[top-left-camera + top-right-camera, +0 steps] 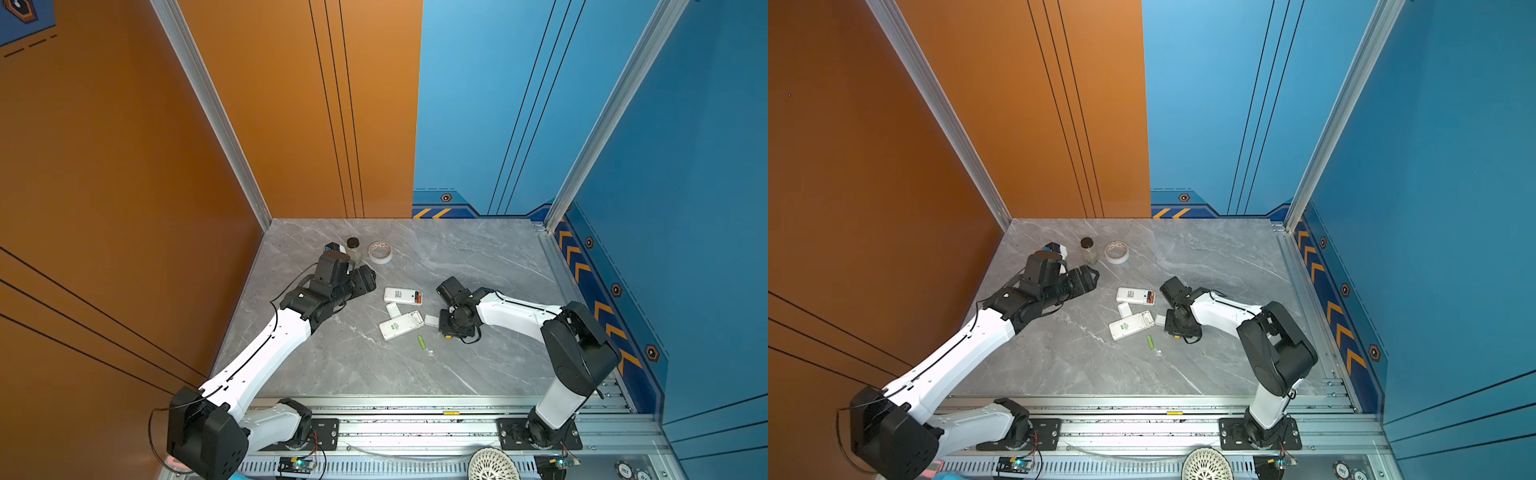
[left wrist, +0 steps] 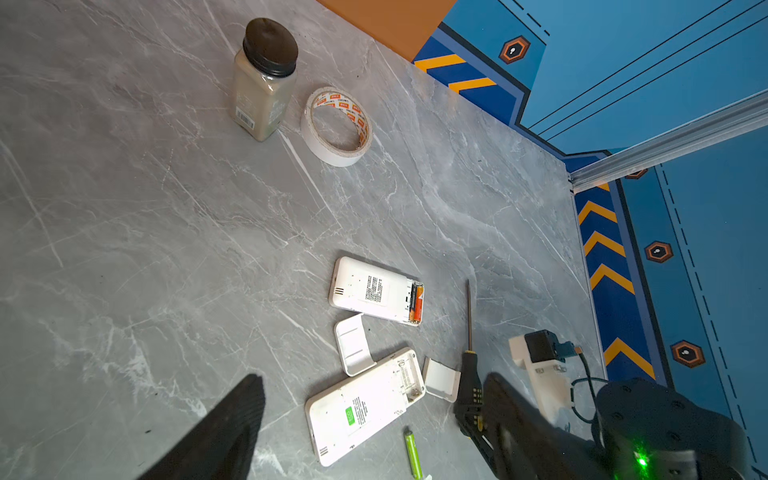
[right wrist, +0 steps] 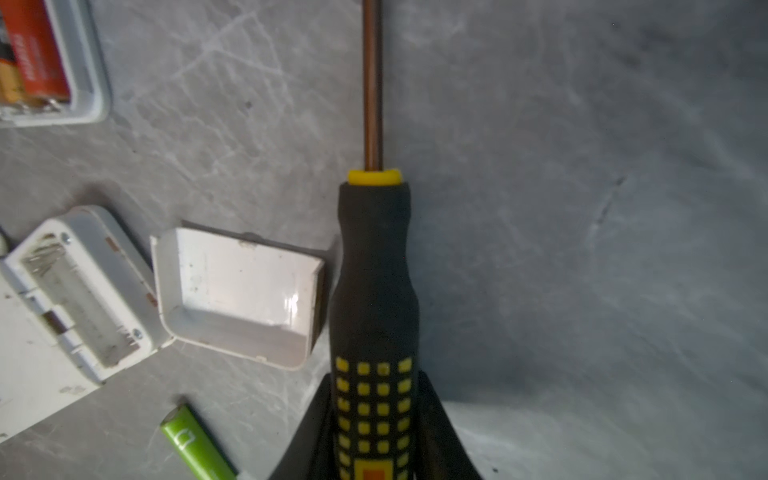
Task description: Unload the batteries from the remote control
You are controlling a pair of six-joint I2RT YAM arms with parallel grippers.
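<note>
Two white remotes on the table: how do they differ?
The far remote holds an orange-red battery; the near remote has an empty bay. The near remote has a green sticker; the far remote shows only black print. Both are white, lying back up, bays uncovered.

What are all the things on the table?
far remote: 1, white, face down, middle of the table
near remote: 1, white, face down, in front of the far one, battery bay empty
orange-red battery: 1, inside the far remote's open bay
green battery: 1, loose on the table by the near remote
battery covers: 2, white, one between the remotes, one beside the near remote's open end
screwdriver: 1, black and yellow handle, right of the remotes
jar: 1, clear with a dark lid, at the back
tape roll: 1, white, beside the jar
left gripper: open, holding nothing
right gripper: closed on the screwdriver handle
</note>
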